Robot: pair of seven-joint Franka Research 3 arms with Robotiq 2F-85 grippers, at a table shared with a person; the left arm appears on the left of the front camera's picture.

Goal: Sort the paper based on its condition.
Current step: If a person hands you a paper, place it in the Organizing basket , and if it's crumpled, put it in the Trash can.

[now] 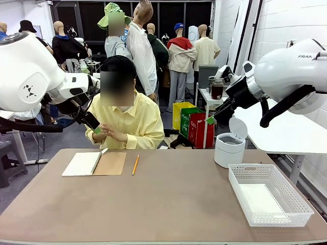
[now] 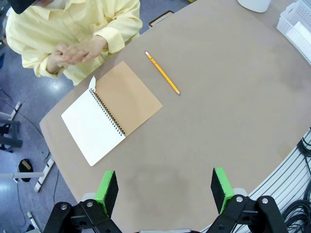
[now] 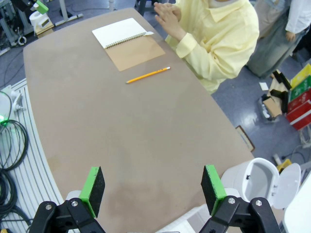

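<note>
Two sets of fingers spread wide, gripping nothing.

Both the left fingers (image 2: 165, 191) and the right fingers (image 3: 153, 189) hang above the brown surface (image 1: 173, 204). One sheet of paper (image 1: 261, 199) (smooth, as far as shows) lies flat in the white basket (image 1: 269, 193) at the right. Farther off, the open spiral notebook (image 1: 94, 163) lies beside a pencil (image 1: 135, 165), before the person's raised hands (image 1: 108, 133).

White arms, black grippers, yellow shirt

Both glossy white arms (image 1: 286, 76) carry black grippers with green pads (image 2: 106, 191); the person (image 1: 125, 122) wears a long-sleeved yellow shirt.
</note>
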